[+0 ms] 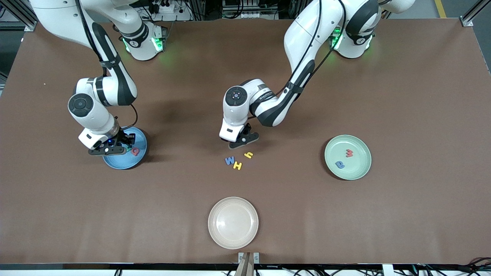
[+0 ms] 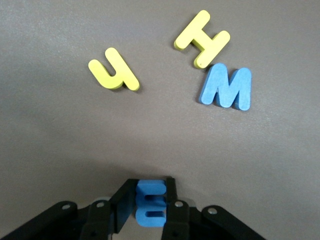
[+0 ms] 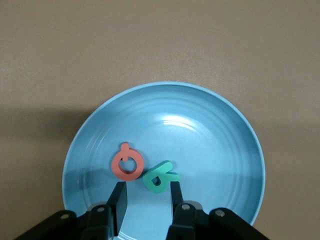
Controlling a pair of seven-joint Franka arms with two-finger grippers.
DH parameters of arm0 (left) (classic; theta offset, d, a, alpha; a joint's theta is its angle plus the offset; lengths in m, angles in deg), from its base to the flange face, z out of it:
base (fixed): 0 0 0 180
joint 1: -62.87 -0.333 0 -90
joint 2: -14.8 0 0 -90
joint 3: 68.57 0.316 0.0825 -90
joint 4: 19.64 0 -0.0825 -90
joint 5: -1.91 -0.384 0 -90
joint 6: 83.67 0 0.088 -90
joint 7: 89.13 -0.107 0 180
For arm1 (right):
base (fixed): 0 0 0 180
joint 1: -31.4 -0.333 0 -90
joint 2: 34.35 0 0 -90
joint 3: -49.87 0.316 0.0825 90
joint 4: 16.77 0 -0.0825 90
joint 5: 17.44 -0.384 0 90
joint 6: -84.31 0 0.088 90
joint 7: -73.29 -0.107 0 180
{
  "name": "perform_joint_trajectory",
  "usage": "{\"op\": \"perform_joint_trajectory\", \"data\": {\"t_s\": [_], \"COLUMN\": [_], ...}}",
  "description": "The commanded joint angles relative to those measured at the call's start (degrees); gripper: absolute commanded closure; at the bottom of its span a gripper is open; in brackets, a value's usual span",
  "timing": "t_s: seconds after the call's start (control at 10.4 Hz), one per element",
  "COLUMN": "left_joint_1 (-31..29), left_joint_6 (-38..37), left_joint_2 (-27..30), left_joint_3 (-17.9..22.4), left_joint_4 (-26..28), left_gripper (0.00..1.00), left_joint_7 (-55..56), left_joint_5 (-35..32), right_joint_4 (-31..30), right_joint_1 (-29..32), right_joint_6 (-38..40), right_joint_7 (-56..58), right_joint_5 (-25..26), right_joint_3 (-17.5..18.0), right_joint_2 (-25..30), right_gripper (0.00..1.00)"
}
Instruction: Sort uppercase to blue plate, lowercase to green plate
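My left gripper (image 1: 242, 142) is low at the table's middle, shut on a blue lowercase m (image 2: 150, 202) held on edge between its fingers. Just nearer the front camera lie the yellow h (image 1: 249, 155), the blue W (image 1: 229, 160) and the yellow H (image 1: 238, 165). The blue plate (image 1: 115, 163) sits toward the right arm's end and holds the red Q (image 3: 127, 162) and the teal R (image 3: 160, 177). My right gripper (image 3: 147, 192) hangs open over this plate, with nothing between its fingers. The green plate (image 1: 356, 168) holds a red w shape (image 1: 349, 153) and a blue a (image 1: 340, 165).
A beige plate (image 1: 233, 222) with nothing in it sits near the table's front edge, nearer the front camera than the loose letters. Bare brown tabletop lies between the plates.
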Motion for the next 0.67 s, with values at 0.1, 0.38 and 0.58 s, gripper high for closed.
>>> {"op": "perform_joint_trajectory", "data": {"t_s": [0.1,0.38,0.58], "left_joint_1": [-0.5,-2.9,-5.5], "left_joint_6": [-4.3,-10.1,-14.7], "left_joint_2": [1.2,3.8,6.2], "left_joint_3": [0.4,0.5,0.5], "left_joint_4": [0.2,0.4,0.5], "left_gripper": [1.00,1.00,1.00], "left_joint_7": [-2.8,-3.5,-4.5], "left_joint_5": [0.6,0.5,0.5], "right_joint_4": [14.5,19.5,22.7], "right_joint_1": [-14.2,-17.9,-19.6], "right_joint_6": [8.8,9.3,11.3], "right_joint_7": [-26.2,-33.1,-35.8], "right_joint_5": [-12.1,-12.1,-12.1], "right_joint_3": [0.5,0.7,0.7], "right_joint_2": [-3.2,-6.4,-8.2], "right_gripper": [0.57,0.52,0.53]}}
